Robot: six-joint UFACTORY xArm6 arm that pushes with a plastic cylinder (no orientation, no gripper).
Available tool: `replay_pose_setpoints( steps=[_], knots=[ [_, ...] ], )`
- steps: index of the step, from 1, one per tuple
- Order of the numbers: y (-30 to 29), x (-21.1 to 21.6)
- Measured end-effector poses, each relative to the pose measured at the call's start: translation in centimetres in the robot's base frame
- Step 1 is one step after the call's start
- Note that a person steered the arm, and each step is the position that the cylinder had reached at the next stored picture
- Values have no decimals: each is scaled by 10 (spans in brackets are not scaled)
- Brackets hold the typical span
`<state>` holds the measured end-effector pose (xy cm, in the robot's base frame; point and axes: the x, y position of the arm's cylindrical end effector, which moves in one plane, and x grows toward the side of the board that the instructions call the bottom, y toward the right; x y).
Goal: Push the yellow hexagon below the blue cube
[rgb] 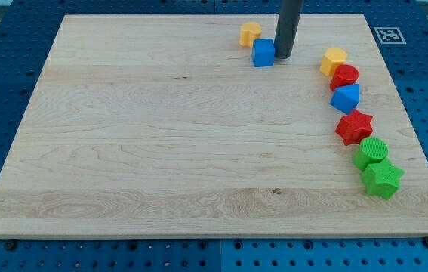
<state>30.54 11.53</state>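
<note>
Board: pale wooden board (161, 151) on a blue pegboard table (10, 38); left and middle carry no blocks.
Far yellow block: small yellow plastic block (250, 33) near the far edge, touching the far-left corner of the small blue plastic cube (263, 53); its shape is hard to make out.
Blue cube: sits just near and right of that yellow block, close to the far edge.
My tip: my tip (283, 57), the end of the straight dark rod, stands just right of the blue cube, touching or nearly so; I cannot tell which.
Jaws: none on this rig, only the rod, so nothing spreads or pinches.
Yellow hexagon: yellow plastic hexagon-like block (334, 60), likely the task's block, lies right of my tip, at the far end of a curved row, touching the red round block (344, 76).
Row, running nearer: blue angular block (346, 98), red star block (354, 126), green round ribbed block (371, 152), green star block (382, 179).
Status: judged not done; the hexagon is well right of the cube, not on its near side.
Risk: my tip so close to the cube could shove it left and move the target.
Risk: sweeping the hexagon leftward may drag the red round block along.
Risk: an off-centre push could spin the hexagon aside.
</note>
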Motion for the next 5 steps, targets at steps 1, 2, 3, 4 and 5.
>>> replay_pose_setpoints(
  steps=[1, 2, 3, 4, 5],
  knots=[
    [0, 0],
    [13, -11],
    [35, -30],
    [67, -31],
    [92, 13]
  ],
)
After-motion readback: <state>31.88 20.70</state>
